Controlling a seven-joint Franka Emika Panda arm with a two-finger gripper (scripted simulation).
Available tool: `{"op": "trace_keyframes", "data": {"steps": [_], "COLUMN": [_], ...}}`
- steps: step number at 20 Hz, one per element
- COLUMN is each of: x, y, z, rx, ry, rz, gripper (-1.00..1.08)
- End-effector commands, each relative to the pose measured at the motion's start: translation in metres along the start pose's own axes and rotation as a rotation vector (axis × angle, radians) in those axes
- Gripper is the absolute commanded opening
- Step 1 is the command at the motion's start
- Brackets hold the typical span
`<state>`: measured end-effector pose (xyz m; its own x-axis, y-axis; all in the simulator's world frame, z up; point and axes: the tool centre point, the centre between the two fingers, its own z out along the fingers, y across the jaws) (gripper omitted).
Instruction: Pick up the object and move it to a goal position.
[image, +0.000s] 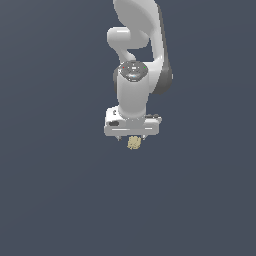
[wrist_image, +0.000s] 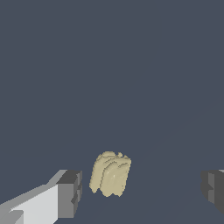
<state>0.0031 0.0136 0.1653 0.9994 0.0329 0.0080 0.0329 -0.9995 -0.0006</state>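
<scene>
White arm hangs near vertical over flat dark grey-blue surface, wrist pointing down. Gripper spread wide: wrist view shows both dark fingertip pads well apart, neither touching anything. Object, small tan-yellow knobbly lump, sits between fingers, nearer one pad, clear gap either side. Exterior view: object just below hand; whether it rests on surface, probably yes, not certain.
</scene>
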Motion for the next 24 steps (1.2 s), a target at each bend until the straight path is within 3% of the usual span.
{"op": "trace_keyframes", "data": {"steps": [1,24], "x": [0.0,0.006], "y": [0.0,-0.011], "z": [0.0,0.001], "rx": [0.0,0.017], "ry": [0.0,0.019], "rz": [0.0,-0.05], "gripper": [1.0,1.0]}}
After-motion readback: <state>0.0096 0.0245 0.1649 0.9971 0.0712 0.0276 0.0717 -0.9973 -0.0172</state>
